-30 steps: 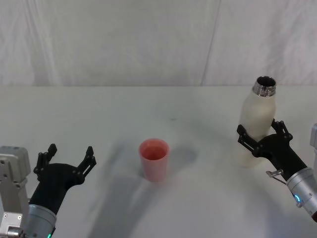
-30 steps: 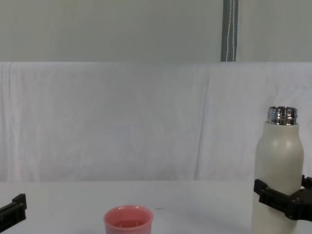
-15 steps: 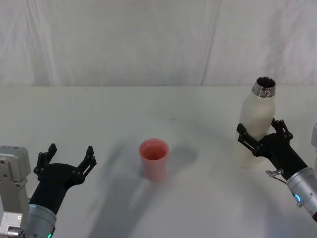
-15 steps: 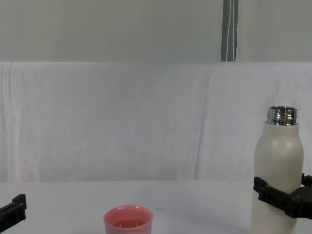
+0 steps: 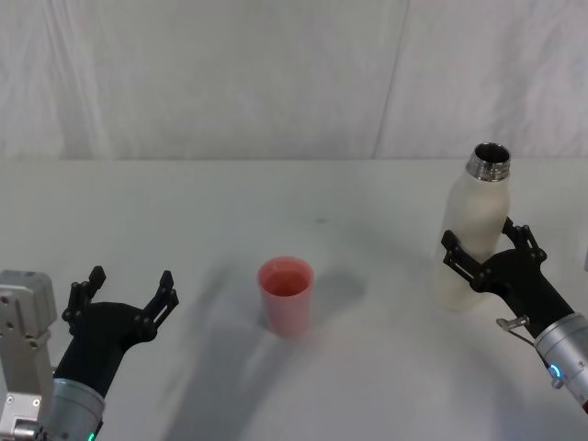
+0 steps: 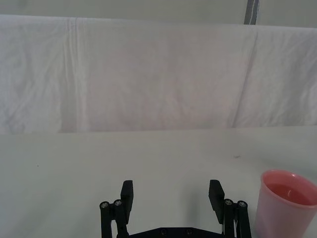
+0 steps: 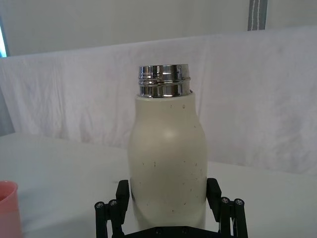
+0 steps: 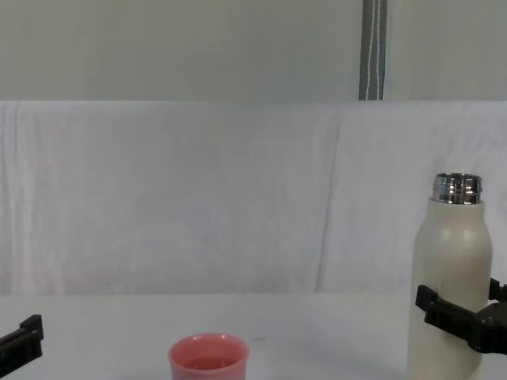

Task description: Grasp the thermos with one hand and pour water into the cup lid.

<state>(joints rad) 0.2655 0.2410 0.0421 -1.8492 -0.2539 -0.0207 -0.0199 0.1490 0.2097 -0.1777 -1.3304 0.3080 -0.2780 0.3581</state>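
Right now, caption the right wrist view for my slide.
Right gripper fingers flank the upright thermos; cup lid at the edge.

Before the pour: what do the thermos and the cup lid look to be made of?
Thermos: body looks like matte cream-coated metal with faint dark specks and no glare; its neck is shiny threaded steel. Cup lid: probably smooth salmon-pink plastic, an even colour with a soft sheen. Right gripper straddles the thermos body.

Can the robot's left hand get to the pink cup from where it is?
Probably yes. The left gripper sits open and low on the table, with only bare tabletop between it and the cup lid. The right gripper is over by the thermos, not in the way.
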